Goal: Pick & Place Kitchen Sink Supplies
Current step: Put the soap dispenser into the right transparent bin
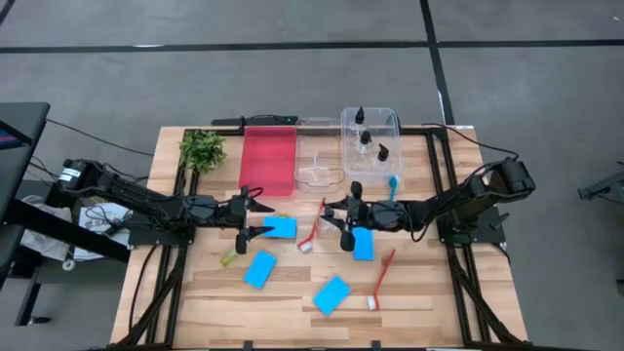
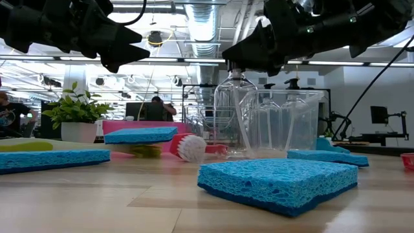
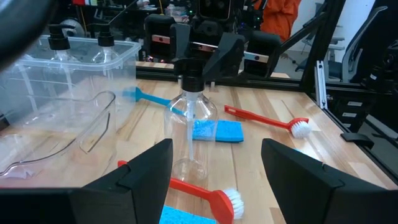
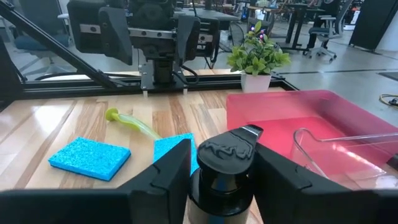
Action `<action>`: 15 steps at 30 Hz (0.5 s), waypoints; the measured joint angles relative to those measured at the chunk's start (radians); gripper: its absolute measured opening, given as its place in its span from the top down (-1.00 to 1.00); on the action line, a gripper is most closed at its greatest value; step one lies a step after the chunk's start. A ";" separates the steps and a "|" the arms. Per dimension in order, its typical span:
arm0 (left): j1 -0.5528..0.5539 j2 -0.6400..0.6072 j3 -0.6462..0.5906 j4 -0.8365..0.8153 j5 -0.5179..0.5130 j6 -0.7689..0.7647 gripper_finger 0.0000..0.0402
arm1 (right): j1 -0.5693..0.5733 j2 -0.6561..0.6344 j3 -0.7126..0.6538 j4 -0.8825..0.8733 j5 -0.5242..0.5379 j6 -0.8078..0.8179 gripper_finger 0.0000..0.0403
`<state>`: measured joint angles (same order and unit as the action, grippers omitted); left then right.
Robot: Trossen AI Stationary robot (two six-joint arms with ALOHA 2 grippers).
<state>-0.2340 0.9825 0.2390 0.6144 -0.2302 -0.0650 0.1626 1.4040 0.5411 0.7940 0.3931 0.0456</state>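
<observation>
Near the table's centre, the right gripper (image 4: pixel 221 180) closes its half-open fingers on the black cap of an upright small clear plastic bottle (image 3: pixel 191 134), long axis vertical. We see the left gripper (image 1: pixel 244 216) fully open, empty, just beside.

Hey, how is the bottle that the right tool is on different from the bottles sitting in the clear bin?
The gripped bottle stands on the bare wooden table, out between the two arms. The three binned bottles sit inside the clear bin at the table's back edge. The right tool is closed on the gripped bottle's cap, while nothing touches the binned bottles. Shared: clear bodies, black caps, all upright.
</observation>
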 joint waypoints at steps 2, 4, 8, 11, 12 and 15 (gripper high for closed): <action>0.000 0.000 0.000 0.000 0.000 0.000 -0.24 | 0.000 0.000 0.000 0.000 0.000 0.000 0.36; 0.000 0.000 0.000 0.000 0.000 0.000 -0.24 | 0.001 0.000 0.000 0.001 0.000 0.000 0.42; 0.000 0.000 0.000 0.000 0.000 0.000 -0.24 | 0.001 0.000 0.000 0.001 0.000 0.000 0.40; 0.000 0.000 0.000 0.000 0.000 0.000 -0.24 | 0.001 0.000 0.000 0.001 0.000 0.000 0.31; 0.000 0.000 0.000 0.000 0.000 0.000 -0.24 | 0.001 -0.005 0.000 -0.002 0.000 0.000 0.29; 0.000 0.000 0.000 0.000 0.000 0.000 -0.24 | 0.001 -0.024 -0.001 -0.012 0.000 0.001 0.29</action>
<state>-0.2337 0.9825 0.2390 0.6140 -0.2305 -0.0650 0.1635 1.3799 0.5404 0.7821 0.3931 0.0462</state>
